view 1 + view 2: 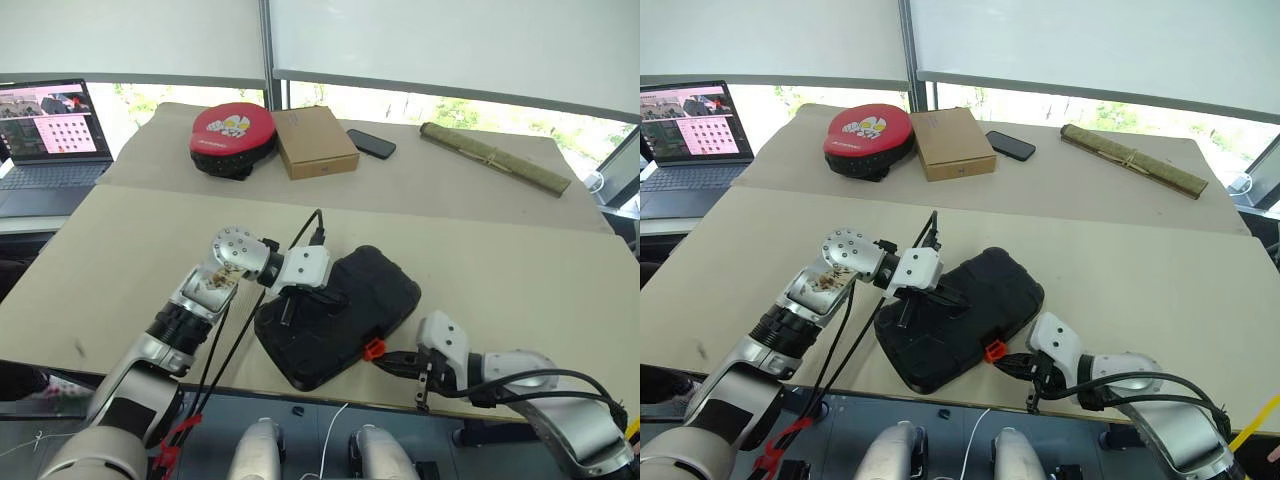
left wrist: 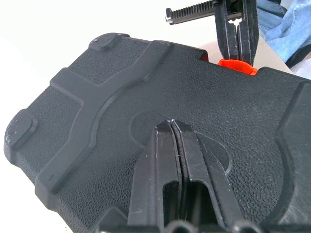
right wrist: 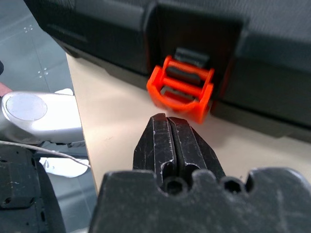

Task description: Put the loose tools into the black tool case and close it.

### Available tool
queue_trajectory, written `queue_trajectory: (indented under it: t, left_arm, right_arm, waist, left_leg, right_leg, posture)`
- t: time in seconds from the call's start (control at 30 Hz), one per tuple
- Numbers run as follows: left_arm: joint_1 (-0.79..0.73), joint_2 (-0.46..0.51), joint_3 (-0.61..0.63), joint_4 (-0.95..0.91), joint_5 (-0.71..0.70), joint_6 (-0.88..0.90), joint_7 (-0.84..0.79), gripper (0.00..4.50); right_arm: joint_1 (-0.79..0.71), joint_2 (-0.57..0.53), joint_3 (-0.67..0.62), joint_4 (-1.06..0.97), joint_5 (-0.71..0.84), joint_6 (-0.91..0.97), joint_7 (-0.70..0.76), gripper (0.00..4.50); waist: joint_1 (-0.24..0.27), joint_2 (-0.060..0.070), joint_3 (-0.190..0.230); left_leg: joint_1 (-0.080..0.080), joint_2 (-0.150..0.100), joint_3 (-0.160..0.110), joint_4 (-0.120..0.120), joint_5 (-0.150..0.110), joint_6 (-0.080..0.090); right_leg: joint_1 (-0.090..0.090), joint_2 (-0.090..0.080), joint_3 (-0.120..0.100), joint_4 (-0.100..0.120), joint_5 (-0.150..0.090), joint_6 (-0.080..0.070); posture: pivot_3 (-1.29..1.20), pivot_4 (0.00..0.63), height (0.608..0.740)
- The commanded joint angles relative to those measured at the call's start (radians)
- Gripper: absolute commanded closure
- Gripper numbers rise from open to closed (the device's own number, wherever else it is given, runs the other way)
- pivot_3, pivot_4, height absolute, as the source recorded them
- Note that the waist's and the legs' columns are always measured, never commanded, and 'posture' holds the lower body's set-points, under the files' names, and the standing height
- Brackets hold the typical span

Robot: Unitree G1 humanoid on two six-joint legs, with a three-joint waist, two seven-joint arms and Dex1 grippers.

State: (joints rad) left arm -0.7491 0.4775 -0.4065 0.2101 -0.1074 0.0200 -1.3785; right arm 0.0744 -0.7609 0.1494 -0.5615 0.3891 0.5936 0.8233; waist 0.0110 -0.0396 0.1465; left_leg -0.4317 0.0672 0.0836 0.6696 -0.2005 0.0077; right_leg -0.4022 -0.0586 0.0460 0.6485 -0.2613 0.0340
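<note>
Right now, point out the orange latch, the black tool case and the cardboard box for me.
orange latch (image 3: 181, 87): right wrist view, on its front loop.
black tool case (image 1: 365, 285): left eye view, on the closed lid's bare top.
cardboard box (image 1: 314, 140): left eye view, on its top face.

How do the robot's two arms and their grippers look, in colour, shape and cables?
Both arms are silver-grey metal with black joint sections and white housings at the wrists. The left gripper and right gripper each have two black fingers, ribbed on the inner faces. Black cables run loose along both arms; a red tie sits low on the left arm.
</note>
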Motion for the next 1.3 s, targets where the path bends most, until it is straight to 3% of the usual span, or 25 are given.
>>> queue_trajectory:
  t: [0.03, 0.13, 0.33, 0.63, 0.73, 0.9, 1.0, 1.1, 1.2, 1.3]
  left_arm:
    - [0.011, -0.003, -0.018, 0.016, 0.027, 0.004, 0.001, 4.41]
    - [0.019, -0.008, -0.036, 0.005, 0.031, -0.003, -0.011, 4.41]
    - [0.045, -0.01, -0.086, 0.003, 0.079, -0.079, -0.019, 4.41]
    - [0.055, -0.027, -0.125, 0.09, 0.161, -0.204, 0.002, 4.41]
    - [0.047, -0.036, -0.12, 0.107, 0.163, -0.207, 0.005, 4.41]
    - [0.043, -0.036, -0.093, 0.122, 0.16, -0.181, 0.021, 4.41]
    - [0.042, -0.006, -0.044, 0.106, 0.123, -0.115, 0.02, 4.41]
    - [0.045, 0.083, 0.094, 0.056, -0.017, 0.106, -0.016, 3.8]
    - [0.077, 0.201, 0.2, -0.027, -0.149, 0.269, -0.074, 2.77]
    - [0.112, 0.345, 0.317, -0.093, -0.273, 0.452, -0.131, 1.65]
  right_arm:
    - [-0.006, 0.012, 0.027, -0.007, -0.033, -0.015, -0.018, 4.5]
    - [-0.042, 0.076, 0.042, 0.019, -0.051, -0.03, -0.064, 4.5]
    - [-0.085, 0.161, -0.05, -0.039, 0.031, -0.007, -0.089, 4.5]
    - [-0.062, 0.118, -0.096, -0.163, 0.094, 0.072, -0.089, 4.5]
    - [-0.082, 0.117, -0.084, -0.153, 0.09, 0.085, -0.092, 4.5]
    - [-0.108, 0.07, -0.064, -0.134, 0.065, 0.087, -0.058, 4.5]
    - [-0.095, 0.014, -0.118, -0.151, 0.084, 0.085, -0.033, 4.5]
    - [-0.053, -0.072, -0.314, -0.16, 0.206, 0.134, 0.049, 4.5]
    - [-0.005, -0.149, -0.464, -0.131, 0.283, 0.136, 0.146, 3.76]
    - [0.036, -0.214, -0.606, -0.083, 0.359, 0.146, 0.252, 2.72]
  waist:
    - [0.0, 0.0, 0.0]
    - [0.0, 0.0, 0.0]
    - [-0.007, 0.0, 0.0]
    - [-0.011, 0.009, -0.009]
    - [-0.009, 0.011, -0.013]
    - [-0.006, 0.011, -0.014]
    - [-0.006, 0.011, -0.014]
    - [-0.011, 0.011, -0.013]
    - [-0.034, 0.011, -0.012]
    - [-0.032, 0.011, -0.009]
  left_leg:
    - [0.0, 0.0, 0.0, 0.0, 0.0, 0.0]
    - [0.0, 0.0, 0.0, 0.0, 0.0, 0.0]
    - [0.0, 0.0, 0.0, 0.0, 0.0, 0.0]
    - [0.003, 0.001, 0.0, 0.0, 0.0, 0.0]
    - [0.012, 0.001, 0.0, -0.002, 0.0, 0.0]
    - [0.013, 0.0, 0.001, -0.002, -0.001, 0.0]
    - [0.013, 0.0, 0.001, -0.002, -0.001, 0.0]
    - [0.013, 0.0, 0.001, -0.002, 0.0, 0.0]
    - [0.011, 0.002, 0.0, -0.004, 0.0, 0.0]
    - [0.012, 0.002, -0.002, -0.009, 0.0, 0.0]
  right_leg:
    - [0.0, 0.0, 0.0, 0.0, 0.0, 0.0]
    - [0.0, 0.0, 0.0, 0.0, 0.0, 0.0]
    - [-0.001, 0.0, 0.0, 0.001, 0.0, 0.0]
    - [0.002, 0.001, 0.0, 0.0, 0.0, 0.0]
    - [0.012, 0.0, 0.0, -0.002, -0.004, 0.004]
    - [0.013, -0.001, 0.0, -0.002, -0.005, -0.002]
    - [0.013, -0.001, 0.0, -0.002, -0.004, -0.004]
    - [0.012, -0.001, 0.0, -0.002, -0.004, -0.004]
    - [0.009, 0.001, 0.0, -0.001, -0.003, -0.002]
    - [0.007, 0.002, -0.001, -0.001, -0.004, -0.004]
  posture:
    - [0.0, 0.15, 0.74]
    - [0.0, 0.15, 0.74]
    - [0.0, 0.15, 0.74]
    - [0.0, 0.15, 0.74]
    - [0.0, 0.15, 0.74]
    - [0.0, 0.15, 0.74]
    - [0.0, 0.15, 0.74]
    - [0.0, 0.15, 0.74]
    - [0.0, 0.15, 0.74]
    - [0.0, 0.15, 0.74]
